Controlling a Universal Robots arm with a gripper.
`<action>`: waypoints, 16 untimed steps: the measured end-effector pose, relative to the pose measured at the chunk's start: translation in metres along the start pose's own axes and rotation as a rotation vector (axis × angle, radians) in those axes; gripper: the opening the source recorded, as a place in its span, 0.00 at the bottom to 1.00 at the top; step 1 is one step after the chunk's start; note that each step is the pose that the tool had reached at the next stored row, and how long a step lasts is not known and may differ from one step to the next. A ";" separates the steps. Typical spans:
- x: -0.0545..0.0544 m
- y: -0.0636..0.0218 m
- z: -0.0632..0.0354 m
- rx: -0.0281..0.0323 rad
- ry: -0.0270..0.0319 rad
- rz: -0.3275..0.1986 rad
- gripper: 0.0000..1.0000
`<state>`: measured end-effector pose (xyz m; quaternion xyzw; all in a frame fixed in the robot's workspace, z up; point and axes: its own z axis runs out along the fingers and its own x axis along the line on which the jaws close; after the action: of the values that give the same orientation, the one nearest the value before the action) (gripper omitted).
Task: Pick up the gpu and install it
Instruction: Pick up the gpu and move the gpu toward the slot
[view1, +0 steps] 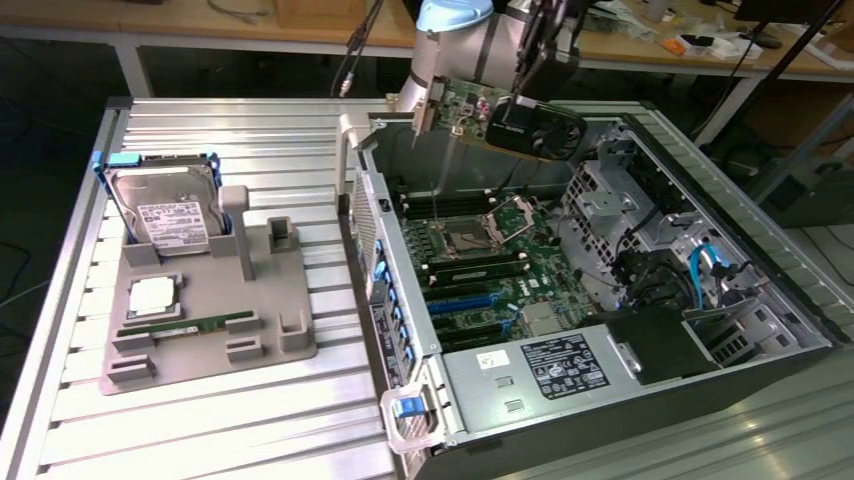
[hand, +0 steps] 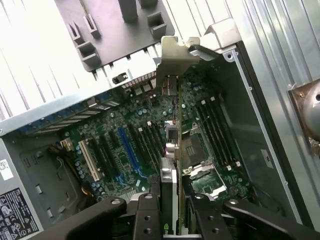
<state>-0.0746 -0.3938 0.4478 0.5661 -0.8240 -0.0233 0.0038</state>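
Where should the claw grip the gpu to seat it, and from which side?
The top edge, pinched across the two flat faces, coming from above. The gpu hangs on edge over the open case. It is thin, so its faces likely give the claw flat parallel surfaces, and the lower edge and end bracket stay free. The claw holds it that way now.

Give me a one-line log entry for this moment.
phase: carry | end effector: shut on gpu | gpu: held above open computer case, not yet seated
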 end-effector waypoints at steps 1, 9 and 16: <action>0.000 0.0000 0.0000 -0.0003 0.0007 -0.013 0.27; 0.000 0.0000 0.0000 -0.0032 0.0068 -0.146 0.27; 0.000 0.0000 0.0000 -0.0052 0.0111 -0.238 0.27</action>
<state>-0.0745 -0.3938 0.4478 0.6599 -0.7510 -0.0226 0.0070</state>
